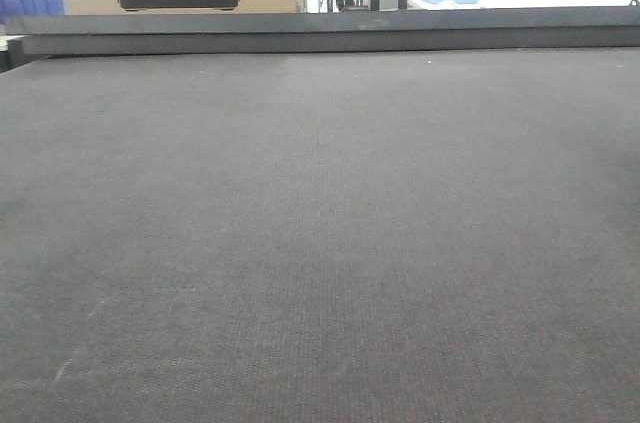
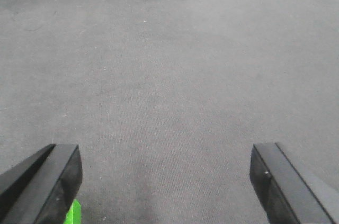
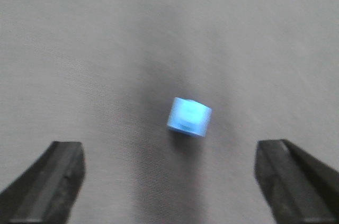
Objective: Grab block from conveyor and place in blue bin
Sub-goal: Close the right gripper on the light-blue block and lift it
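Ahead of right pincer (image 3: pixel 169 155): block (image 3: pixel 189 116)

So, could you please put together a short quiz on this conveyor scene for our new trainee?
1. True or false: the right gripper is shut on the block.
2. What lies under the open left gripper? A: bare conveyor; B: a pink block; C: a red cup.
3. Which wrist view shows the block?
Key: 1 false, its jaws stand wide open and clear of the block; 2 A; 3 the right wrist view.
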`<action>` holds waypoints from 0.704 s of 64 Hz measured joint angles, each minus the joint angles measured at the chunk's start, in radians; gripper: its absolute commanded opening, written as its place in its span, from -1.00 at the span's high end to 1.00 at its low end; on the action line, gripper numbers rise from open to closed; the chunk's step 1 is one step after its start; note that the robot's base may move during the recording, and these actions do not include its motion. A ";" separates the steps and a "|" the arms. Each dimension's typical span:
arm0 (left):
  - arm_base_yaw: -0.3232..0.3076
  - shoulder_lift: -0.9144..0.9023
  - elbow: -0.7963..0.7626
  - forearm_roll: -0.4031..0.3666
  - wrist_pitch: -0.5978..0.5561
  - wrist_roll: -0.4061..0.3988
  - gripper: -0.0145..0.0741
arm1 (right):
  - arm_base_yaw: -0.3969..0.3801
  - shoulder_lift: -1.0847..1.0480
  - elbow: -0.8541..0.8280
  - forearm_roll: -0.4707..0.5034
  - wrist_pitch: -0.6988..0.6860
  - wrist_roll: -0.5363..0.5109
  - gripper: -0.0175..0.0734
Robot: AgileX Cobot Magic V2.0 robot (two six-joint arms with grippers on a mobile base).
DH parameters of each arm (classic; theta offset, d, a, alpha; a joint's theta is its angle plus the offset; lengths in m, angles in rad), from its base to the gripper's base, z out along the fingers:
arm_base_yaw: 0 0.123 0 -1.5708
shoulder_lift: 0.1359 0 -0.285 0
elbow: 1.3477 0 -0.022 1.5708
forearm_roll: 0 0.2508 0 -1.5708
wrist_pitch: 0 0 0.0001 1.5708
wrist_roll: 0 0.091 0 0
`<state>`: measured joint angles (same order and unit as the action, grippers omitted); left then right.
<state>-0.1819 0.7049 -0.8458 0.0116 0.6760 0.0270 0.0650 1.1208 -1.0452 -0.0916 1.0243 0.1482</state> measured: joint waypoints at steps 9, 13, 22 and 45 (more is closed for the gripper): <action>-0.008 0.000 0.000 0.000 0.003 0.000 -0.57 | -0.078 0.087 -0.004 -0.002 0.014 0.011 -0.63; -0.008 0.000 0.000 0.000 0.003 0.000 -0.57 | -0.111 0.124 -0.004 0.013 0.011 0.013 -0.63; -0.008 0.000 0.000 0.000 0.006 0.000 -0.57 | -0.143 0.200 -0.004 0.064 -0.028 0.001 -0.63; -0.008 0.000 0.000 0.000 0.035 0.000 -0.57 | -0.146 0.400 -0.004 0.118 -0.147 -0.007 -0.61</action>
<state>-0.1895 0.7049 -0.8458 0.0116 0.7107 0.0270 -0.0809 1.5206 -1.0489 0.0262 0.8777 0.1410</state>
